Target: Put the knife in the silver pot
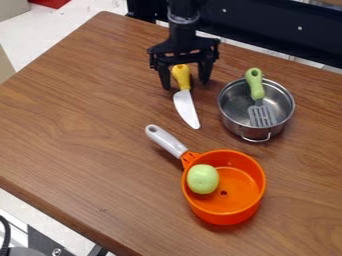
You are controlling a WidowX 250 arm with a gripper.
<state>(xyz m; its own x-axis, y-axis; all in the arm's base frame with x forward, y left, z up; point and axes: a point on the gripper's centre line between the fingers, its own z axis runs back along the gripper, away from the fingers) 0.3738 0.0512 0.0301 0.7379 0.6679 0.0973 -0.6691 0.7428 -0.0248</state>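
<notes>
Okay, claw (185, 79) is wide open, fingers either side of the yellow handle of the white-bladed knife (186, 107); hard to tell if they touch it. Knife lies on the brown wooden table (80, 125), tip between 5 and 6 o'clock. Shiny silver metal pot (234, 103) at the claw's 4 o'clock, green-handled grey slotted spatula (254, 85) in it, handle near 12. Orange saucepan (224, 216) at the knife's 5 o'clock, round pale-green object (203, 179) inside.
</notes>
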